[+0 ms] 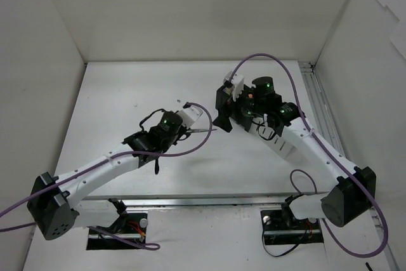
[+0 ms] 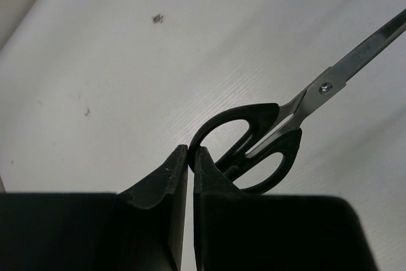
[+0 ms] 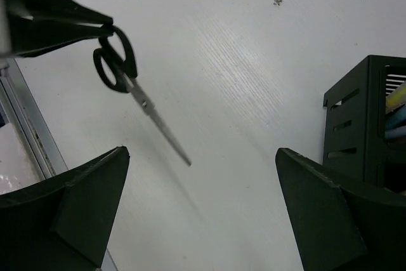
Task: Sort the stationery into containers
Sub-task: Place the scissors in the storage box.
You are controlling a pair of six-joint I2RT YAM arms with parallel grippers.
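My left gripper (image 2: 190,157) is shut on one handle loop of the black-handled scissors (image 2: 266,138) and holds them above the white table, blades pointing right. In the top view the left gripper (image 1: 190,129) is at mid-table with the scissors' blade (image 1: 205,131) sticking out towards my right gripper (image 1: 227,122). My right gripper (image 3: 202,152) is open and empty, facing the hanging scissors (image 3: 127,74). The black organizer (image 3: 365,125) stands by its right finger with yellow and blue highlighters (image 3: 396,103) inside. The white organizer and other stationery cannot be made out.
White walls enclose the table on three sides. A metal rail (image 1: 315,103) runs along the table's right edge. Purple cables (image 1: 190,150) loop over both arms. The right arm hides the table area beneath it.
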